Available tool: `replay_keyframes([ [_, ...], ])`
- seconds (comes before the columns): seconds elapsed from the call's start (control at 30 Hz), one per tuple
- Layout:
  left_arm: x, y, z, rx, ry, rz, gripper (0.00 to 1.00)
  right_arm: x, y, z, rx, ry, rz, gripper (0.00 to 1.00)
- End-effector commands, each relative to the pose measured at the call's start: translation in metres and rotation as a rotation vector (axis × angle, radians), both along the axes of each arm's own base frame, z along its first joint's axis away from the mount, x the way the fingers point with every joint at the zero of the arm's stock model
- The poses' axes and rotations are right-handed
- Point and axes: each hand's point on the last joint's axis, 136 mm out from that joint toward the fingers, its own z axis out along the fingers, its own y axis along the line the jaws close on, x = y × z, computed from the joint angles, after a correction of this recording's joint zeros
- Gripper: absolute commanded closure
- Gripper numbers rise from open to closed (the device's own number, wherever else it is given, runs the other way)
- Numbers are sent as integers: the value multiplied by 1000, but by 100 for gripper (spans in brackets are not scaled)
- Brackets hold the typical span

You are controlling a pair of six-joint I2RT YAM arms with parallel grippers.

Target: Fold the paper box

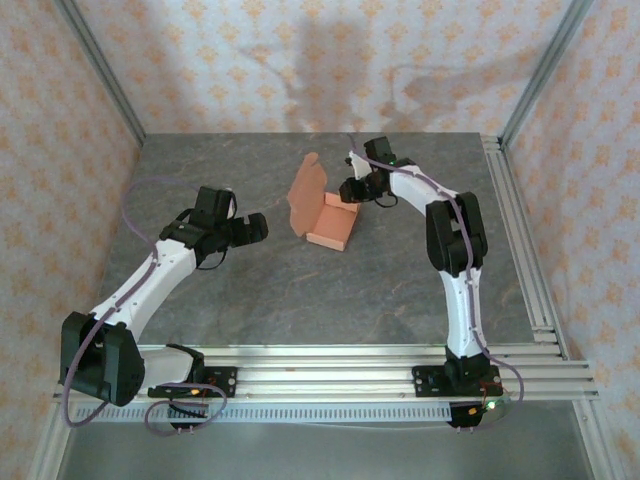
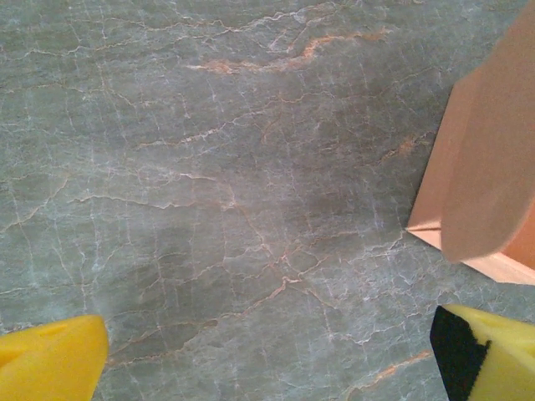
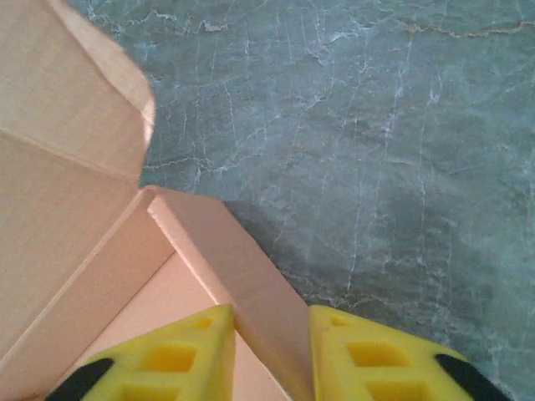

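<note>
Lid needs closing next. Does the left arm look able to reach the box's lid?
Probably yes: the left gripper hangs open beside the paper box's lid, bare table between; right gripper is closing on a side wall.

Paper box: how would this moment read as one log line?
paper box: tray formed, lid flap up | right jaws: closing on its side wall | left jaws: wide open, short of box

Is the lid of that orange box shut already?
No, the paper box lies open, with its lid flap standing upright beside the tray.
</note>
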Motion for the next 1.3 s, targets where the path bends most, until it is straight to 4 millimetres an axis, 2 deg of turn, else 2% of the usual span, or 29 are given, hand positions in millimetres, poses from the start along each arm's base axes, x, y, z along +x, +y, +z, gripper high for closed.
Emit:
replay_keyframes([
  [0.0, 6, 2, 0, 27, -13, -6, 0, -17, -16, 7, -53, -19, -75, 76],
  [0.2, 9, -2, -11, 19, 11, -21, 0, -43, -39, 15, -96, -102, -228, 73],
  [0.33, 13, -7, -14, 2, 23, -33, 0, -61, -47, 19, -86, -122, -275, 62],
  [0.43, 15, -9, -16, -7, 21, -36, 0, -63, -48, 19, -105, -121, -252, 55],
  [0.57, 16, -12, -18, -27, 19, -36, 0, -57, -40, 15, -134, -94, -166, 53],
  [0.83, 10, -7, -23, -16, 25, -20, 0, -45, -24, -2, -164, -29, -50, 60],
  [1.0, 8, -6, -24, -5, 31, -21, 0, -45, -25, -13, -204, -9, -17, 65],
  [1.27, 10, -7, -28, -5, 39, -26, 0, -49, -26, -16, -250, -18, -7, 78],
])
